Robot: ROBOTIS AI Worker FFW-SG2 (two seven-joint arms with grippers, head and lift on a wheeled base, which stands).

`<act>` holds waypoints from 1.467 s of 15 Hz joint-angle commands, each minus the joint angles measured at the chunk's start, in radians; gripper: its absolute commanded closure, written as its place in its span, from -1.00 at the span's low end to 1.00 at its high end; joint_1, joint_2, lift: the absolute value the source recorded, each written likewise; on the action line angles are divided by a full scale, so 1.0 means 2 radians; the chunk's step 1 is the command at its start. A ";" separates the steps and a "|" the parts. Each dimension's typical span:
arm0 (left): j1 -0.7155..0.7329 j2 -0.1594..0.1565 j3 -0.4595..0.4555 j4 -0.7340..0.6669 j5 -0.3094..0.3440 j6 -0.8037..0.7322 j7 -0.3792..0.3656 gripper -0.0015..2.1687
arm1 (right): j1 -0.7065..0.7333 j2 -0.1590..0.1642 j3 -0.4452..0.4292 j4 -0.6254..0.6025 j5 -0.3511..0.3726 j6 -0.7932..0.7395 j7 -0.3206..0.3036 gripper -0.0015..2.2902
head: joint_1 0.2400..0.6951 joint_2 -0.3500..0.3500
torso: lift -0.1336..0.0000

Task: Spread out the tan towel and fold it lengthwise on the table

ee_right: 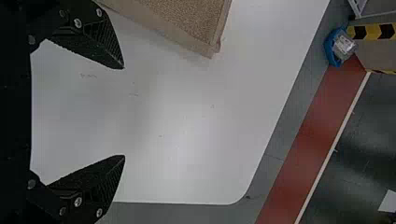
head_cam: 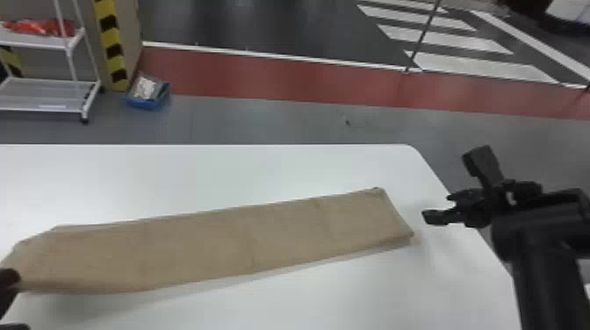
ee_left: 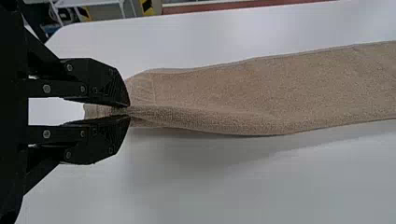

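The tan towel (head_cam: 228,241) lies as a long narrow strip slanting across the white table (head_cam: 219,171), its right end farther back. At the lower left of the head view, my left gripper (head_cam: 11,283) is at the towel's near left corner. In the left wrist view, my left gripper (ee_left: 128,111) is shut on a bunched corner of the towel (ee_left: 280,88). My right gripper (head_cam: 445,186) stands open beyond the towel's right end, apart from it. In the right wrist view, nothing is between the fingers of my right gripper (ee_right: 124,112), and the towel's end (ee_right: 191,21) lies beside them.
The table's rounded far right corner (head_cam: 412,149) is behind the towel's right end. On the floor beyond the table are a blue bin (head_cam: 147,94) and a white wheeled rack (head_cam: 48,94), with a striped post (head_cam: 109,44) between them.
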 commanded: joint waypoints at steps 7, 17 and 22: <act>0.036 0.005 -0.037 -0.026 -0.052 0.040 0.144 -0.11 | -0.008 -0.003 0.000 0.017 0.001 -0.009 -0.004 -0.79 | 1.00 -0.73 | -0.85; 0.017 0.016 -0.071 0.013 -0.094 -0.005 0.187 -0.11 | -0.015 -0.003 0.002 0.040 0.004 -0.031 -0.011 -0.79 | 1.00 -1.00 | -0.85; 0.004 0.015 0.000 0.063 -0.059 -0.003 0.155 -0.11 | -0.020 -0.002 0.011 0.051 0.007 -0.037 -0.017 -0.79 | 1.00 -0.77 | -0.85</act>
